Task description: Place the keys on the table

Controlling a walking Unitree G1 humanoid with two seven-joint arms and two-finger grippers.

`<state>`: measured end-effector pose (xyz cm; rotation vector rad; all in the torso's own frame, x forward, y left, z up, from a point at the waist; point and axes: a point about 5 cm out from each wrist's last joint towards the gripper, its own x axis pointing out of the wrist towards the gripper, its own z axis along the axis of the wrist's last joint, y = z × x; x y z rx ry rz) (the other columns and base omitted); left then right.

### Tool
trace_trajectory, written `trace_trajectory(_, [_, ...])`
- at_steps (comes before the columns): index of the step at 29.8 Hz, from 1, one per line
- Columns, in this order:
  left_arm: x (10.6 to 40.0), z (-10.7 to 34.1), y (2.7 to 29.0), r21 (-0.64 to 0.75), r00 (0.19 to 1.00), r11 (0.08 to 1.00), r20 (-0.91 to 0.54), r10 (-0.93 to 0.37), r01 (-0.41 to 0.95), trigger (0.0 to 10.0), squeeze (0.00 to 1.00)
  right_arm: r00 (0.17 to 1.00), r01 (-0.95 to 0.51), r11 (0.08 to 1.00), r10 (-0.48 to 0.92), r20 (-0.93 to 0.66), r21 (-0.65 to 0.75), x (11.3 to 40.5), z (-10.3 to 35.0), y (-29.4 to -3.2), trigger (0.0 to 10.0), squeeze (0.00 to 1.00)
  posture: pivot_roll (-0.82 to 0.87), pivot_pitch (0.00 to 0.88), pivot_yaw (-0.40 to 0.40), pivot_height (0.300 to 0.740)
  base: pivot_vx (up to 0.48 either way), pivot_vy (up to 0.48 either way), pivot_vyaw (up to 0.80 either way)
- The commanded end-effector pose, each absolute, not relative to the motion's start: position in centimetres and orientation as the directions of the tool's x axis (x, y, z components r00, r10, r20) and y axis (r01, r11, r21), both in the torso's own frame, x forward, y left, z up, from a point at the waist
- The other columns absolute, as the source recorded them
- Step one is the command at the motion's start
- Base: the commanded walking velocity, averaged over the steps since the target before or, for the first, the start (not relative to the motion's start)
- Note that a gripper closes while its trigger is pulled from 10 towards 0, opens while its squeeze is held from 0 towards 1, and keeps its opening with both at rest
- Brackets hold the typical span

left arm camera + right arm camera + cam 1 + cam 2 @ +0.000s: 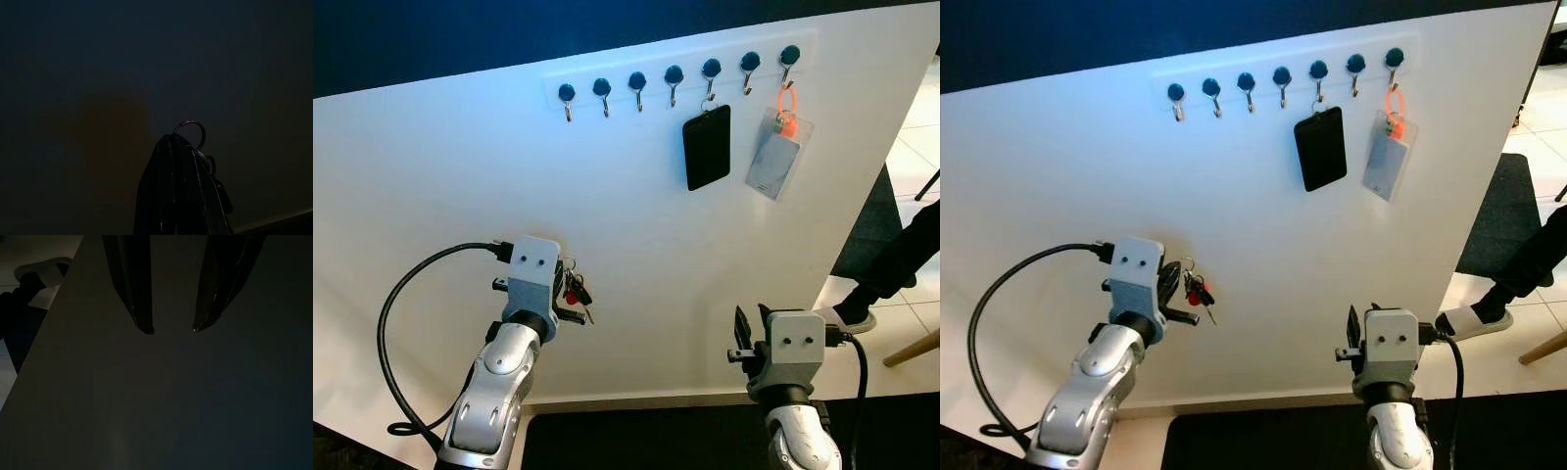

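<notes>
Keys gripped before the white panel

The keys (575, 291) are clamped in the left tool (566, 294), at seven o'clock below the hook rail (675, 75). The right tool (171, 328) is held released.

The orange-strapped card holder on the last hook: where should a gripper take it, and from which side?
Grip the clear card holder across its lower edge, which hangs free, coming straight at the white panel. Its orange strap loops over the hook, so it probably lifts off upward.
</notes>
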<state>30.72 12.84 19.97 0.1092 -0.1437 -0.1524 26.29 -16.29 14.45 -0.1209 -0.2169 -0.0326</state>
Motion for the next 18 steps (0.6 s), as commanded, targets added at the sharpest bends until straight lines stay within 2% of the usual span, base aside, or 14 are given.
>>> trace_trajectory(1, [30.75,19.75,13.1,0.131,0.979,0.982,0.133,-0.154,0.136,10.0,0.0,0.981,0.035,0.993,-0.013,0.196,-0.109,26.19,13.96,-16.01,10.0,0.0,-0.03,0.202,0.162,0.74,0.0,0.0,0.0])
trace_trajectory(18, [30.74,19.78,13.1,0.13,0.979,0.982,0.135,-0.153,0.136,10.0,0.0,0.981,0.03,0.993,-0.008,0.196,-0.111,26.31,13.95,-15.97,10.0,0.0,-0.03,0.199,0.159,0.74,0.0,0.0,0.0])
